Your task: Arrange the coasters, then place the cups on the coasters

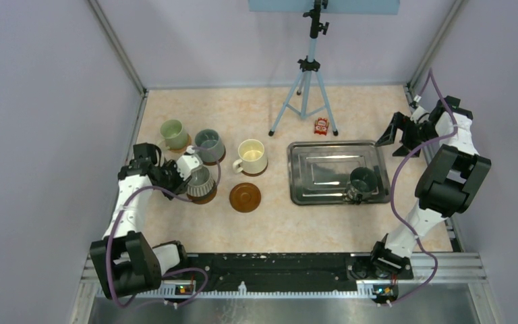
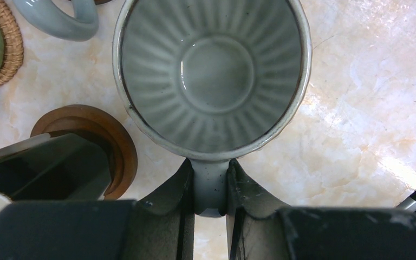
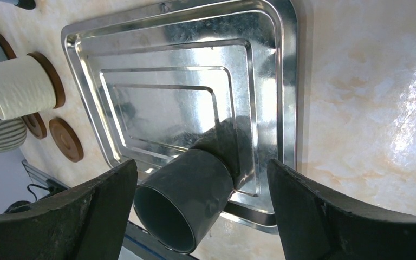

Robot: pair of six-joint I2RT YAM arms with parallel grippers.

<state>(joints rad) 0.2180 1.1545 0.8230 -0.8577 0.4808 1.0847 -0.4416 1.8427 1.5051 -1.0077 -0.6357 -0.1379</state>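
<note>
Handle of ribbed mug (image 2: pixel 211 76) pinched between left fingers (image 2: pixel 168 212); nearby coaster (image 2: pixel 89 120) half hidden | right fingers (image 3: pixel 70 216) spread, empty

Left tool (image 2: pixel 210 181): ribbed grey mug (image 2: pixel 211 76) directly ahead; grey-blue mug (image 1: pixel 209 145) and pale green mug (image 1: pixel 173 133) ahead-left; coaster (image 2: pixel 78 118) close at left; open tabletop (image 2: pixel 368 108) to right.
Right tool (image 1: pixel 392 140): tray (image 3: pixel 168 97) with dark mug (image 3: pixel 187 206) beneath; open tabletop to its right.
</note>
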